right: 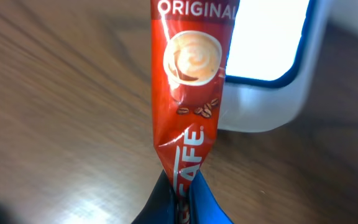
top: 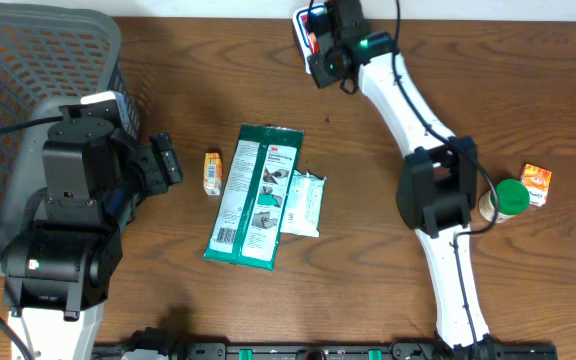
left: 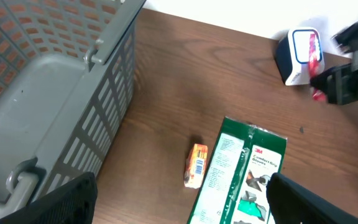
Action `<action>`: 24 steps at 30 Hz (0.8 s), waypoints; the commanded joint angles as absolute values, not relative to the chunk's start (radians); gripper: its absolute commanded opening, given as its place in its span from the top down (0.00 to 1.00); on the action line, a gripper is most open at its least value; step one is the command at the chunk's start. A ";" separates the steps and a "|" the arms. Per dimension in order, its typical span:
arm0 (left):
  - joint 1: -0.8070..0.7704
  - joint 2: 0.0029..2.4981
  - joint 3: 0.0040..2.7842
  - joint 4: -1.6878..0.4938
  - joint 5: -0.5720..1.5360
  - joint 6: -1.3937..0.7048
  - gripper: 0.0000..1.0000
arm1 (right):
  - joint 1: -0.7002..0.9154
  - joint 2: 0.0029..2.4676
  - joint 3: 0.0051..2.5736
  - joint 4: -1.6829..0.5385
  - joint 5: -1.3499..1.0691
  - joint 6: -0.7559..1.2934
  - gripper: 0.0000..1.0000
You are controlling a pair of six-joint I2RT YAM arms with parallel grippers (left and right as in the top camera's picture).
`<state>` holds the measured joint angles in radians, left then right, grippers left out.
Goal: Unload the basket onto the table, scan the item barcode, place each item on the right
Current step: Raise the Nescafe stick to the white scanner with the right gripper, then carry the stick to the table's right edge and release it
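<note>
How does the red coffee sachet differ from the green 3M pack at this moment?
The red coffee sachet is pinched in the right gripper by the scanner; the green 3M pack lies flat on the table, not held. The sachet is a narrow stick; the pack is broad. Both are printed packets.

Dark brown wooden table [top: 368, 250] — fine grain, soft sheen of light, pale surface [left: 241, 12] beyond its far edge

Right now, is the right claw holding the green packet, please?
No, the right claw pinches a red coffee sachet; the green packet lies apart.
</note>
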<state>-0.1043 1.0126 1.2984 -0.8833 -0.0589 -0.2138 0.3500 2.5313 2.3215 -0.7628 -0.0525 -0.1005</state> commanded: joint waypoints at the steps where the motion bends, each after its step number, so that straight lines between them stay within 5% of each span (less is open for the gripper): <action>1: -0.098 1.012 1.308 -0.883 -0.065 -0.220 0.13 | 0.353 2.555 2.327 -0.745 0.005 -0.082 0.99; 15: -0.098 1.012 1.308 -0.883 -0.065 -0.220 0.13 | 0.339 2.542 2.333 -0.752 -0.032 -0.027 0.99; 24: -0.098 1.012 1.308 -0.883 -0.065 -0.220 0.13 | 0.308 2.211 2.344 -1.094 -0.243 0.025 0.99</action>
